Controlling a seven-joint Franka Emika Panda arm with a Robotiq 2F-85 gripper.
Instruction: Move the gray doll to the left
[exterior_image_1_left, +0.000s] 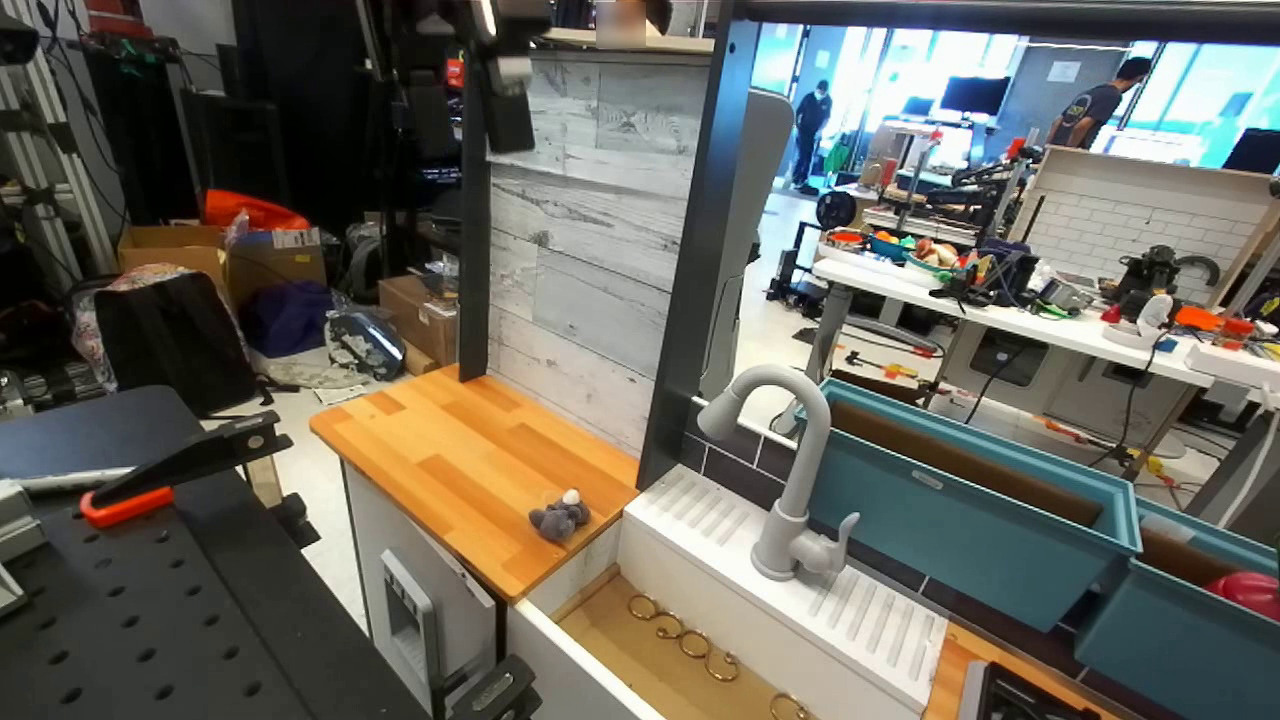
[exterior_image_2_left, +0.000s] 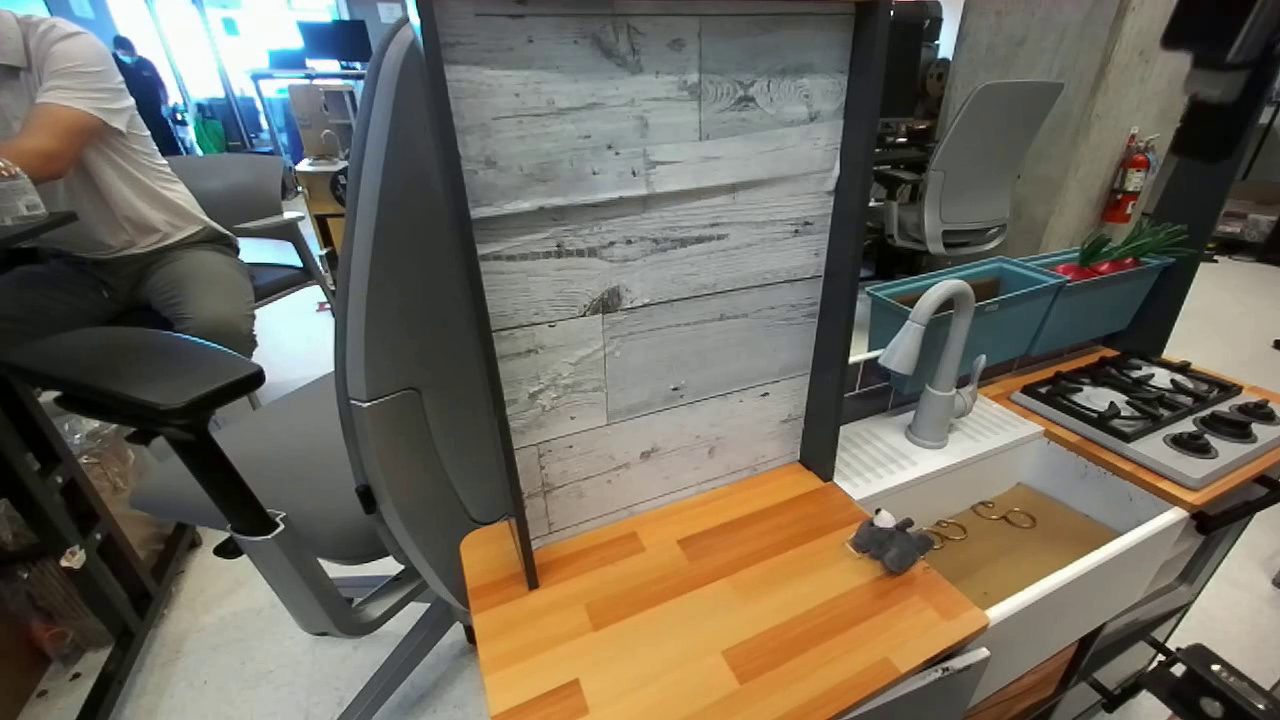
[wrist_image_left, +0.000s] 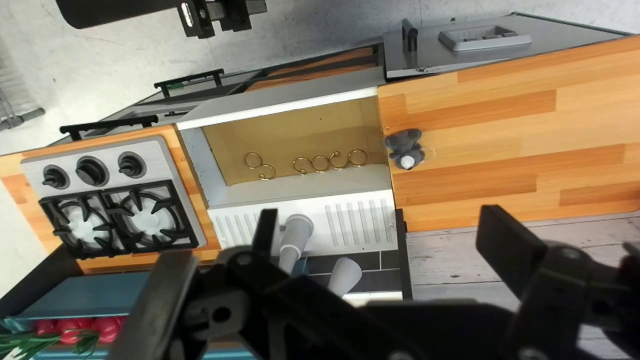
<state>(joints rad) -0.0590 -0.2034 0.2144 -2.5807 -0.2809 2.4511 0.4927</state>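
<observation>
The gray doll (exterior_image_1_left: 560, 518) is a small dark gray soft lump with a white spot. It lies on the wooden countertop near the edge beside the sink, and shows in both exterior views (exterior_image_2_left: 890, 545). In the wrist view the doll (wrist_image_left: 403, 144) lies above the space between the fingers, apart from them. My gripper (wrist_image_left: 377, 220) is open, its two black fingers wide apart with nothing between them. Dark parts of the gripper (exterior_image_1_left: 508, 105) show at the top of an exterior view, high above the countertop.
The sink (wrist_image_left: 295, 130) with gold rings in it adjoins the countertop (exterior_image_2_left: 700, 620). A tall gray faucet (exterior_image_1_left: 800, 470) rises behind the sink. A gray wood-pattern wall panel (exterior_image_2_left: 650, 250) stands at the countertop's back. A stove (exterior_image_2_left: 1130, 400) and teal planters (exterior_image_1_left: 970, 500) lie beyond.
</observation>
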